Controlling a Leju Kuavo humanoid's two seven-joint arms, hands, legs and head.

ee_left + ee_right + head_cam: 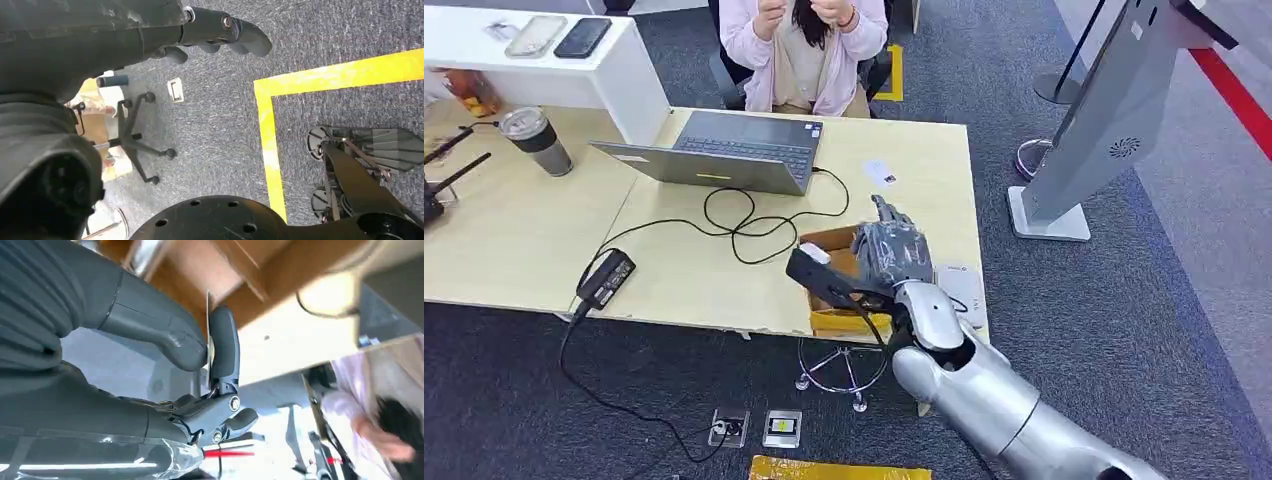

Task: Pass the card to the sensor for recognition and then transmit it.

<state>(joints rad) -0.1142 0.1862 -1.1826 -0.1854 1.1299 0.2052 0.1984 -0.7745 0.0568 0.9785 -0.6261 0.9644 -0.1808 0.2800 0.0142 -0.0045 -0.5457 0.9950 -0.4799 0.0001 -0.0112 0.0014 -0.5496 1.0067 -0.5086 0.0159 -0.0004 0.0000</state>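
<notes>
Pinching a thin white card (208, 322) edge-on between its thick grey thumb and a dark finger, the right robot hand (892, 250) hangs over the open brown cardboard box (836, 322) on the pale wooden worktop (684, 270). I'd guess the flat white sensor pad (962, 285) is the target: it lies just beside the box, on the side away from the grey laptop (724, 152), so this hand is the near one. The left robot hand (220, 35) hangs over grey carpet, fingers open, holding nothing.

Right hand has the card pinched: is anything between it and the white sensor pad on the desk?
Nothing visible. The right hand pinches the thin white card above the open cardboard box; the flat white sensor pad lies beside it, uncovered.
</notes>
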